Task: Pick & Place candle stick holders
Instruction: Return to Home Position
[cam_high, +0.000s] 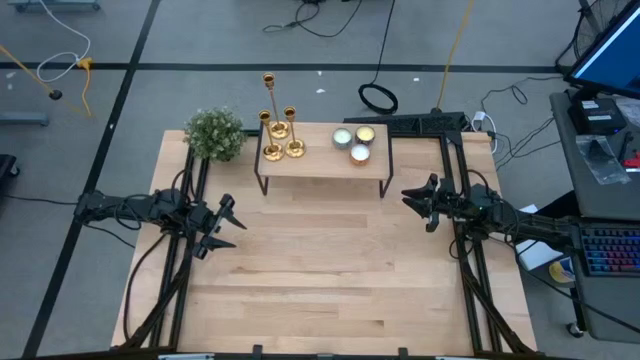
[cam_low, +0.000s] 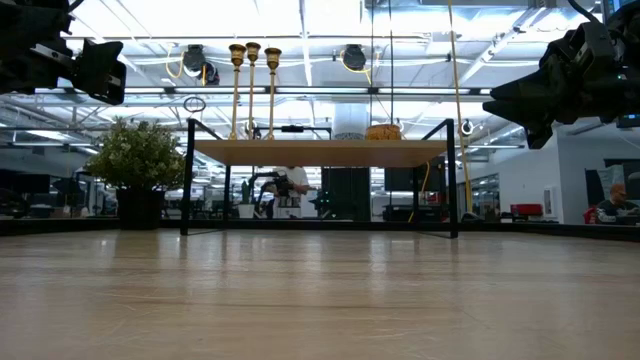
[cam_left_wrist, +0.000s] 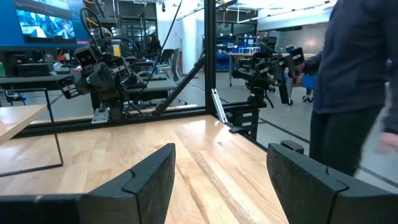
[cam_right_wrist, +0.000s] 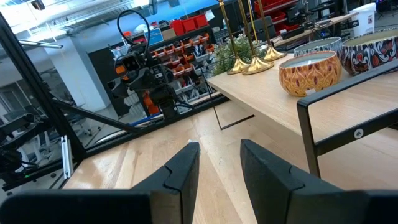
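Three gold candlesticks (cam_high: 280, 140) stood bunched at the left end of the shelf (cam_high: 320, 168), bases close enough that from above I could not tell whether they touched. The right wrist view cut their tops off, and the low view hid their bases behind the shelf's edge. Three candles (cam_high: 356, 141) sat toward the shelf's right end; from table height only an orange one (cam_low: 383, 131) and a grey patterned one could be made out. A plant (cam_high: 215, 133) stood just left of the shelf. The left gripper (cam_left_wrist: 222, 148) hung well out from the shelf's front-left corner, fingers spread wide on nothing. The right gripper (cam_right_wrist: 219, 143) hung off the front-right corner, fingers parted by a narrower gap, also empty. Beyond the table (cam_high: 330, 270) a person (cam_left_wrist: 354, 87) in dark clothes showed only in part.
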